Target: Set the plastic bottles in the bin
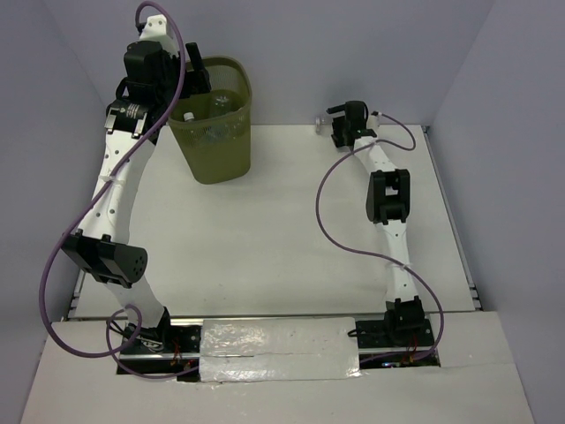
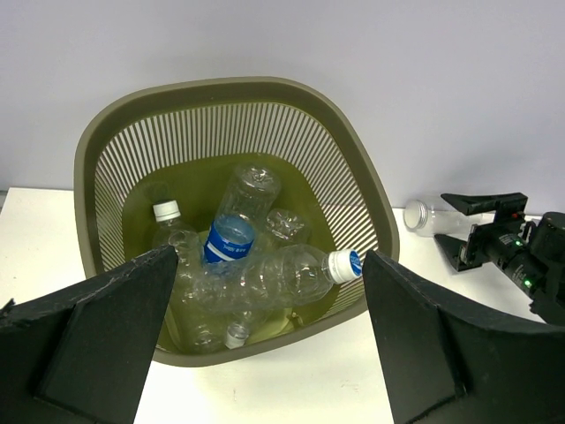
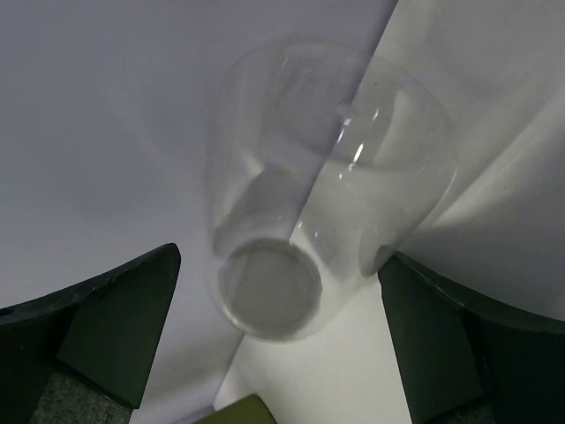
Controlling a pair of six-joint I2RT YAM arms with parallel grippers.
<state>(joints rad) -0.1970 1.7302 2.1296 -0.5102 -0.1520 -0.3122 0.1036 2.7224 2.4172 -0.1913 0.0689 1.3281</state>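
The olive-green mesh bin [image 1: 214, 141] stands at the back left. In the left wrist view the bin [image 2: 106, 150] holds several clear bottles. One has a blue label [image 2: 231, 237]; another, with a white and blue cap [image 2: 274, 276], lies across the pile. My left gripper [image 1: 194, 78] is open and empty, hovering over the bin's near rim [image 2: 269, 261]. One clear bottle [image 1: 317, 123] lies on the table against the back wall. It also shows in the left wrist view [image 2: 430, 216]. My right gripper [image 1: 334, 125] is open, its fingers either side of this bottle [image 3: 327, 177] without touching it [image 3: 281, 265].
The white table [image 1: 291, 230] is walled in by pale panels at the back and both sides. The bottle on the table lies right in the seam of table and back wall. A taped strip [image 1: 278, 349] runs between the arm bases.
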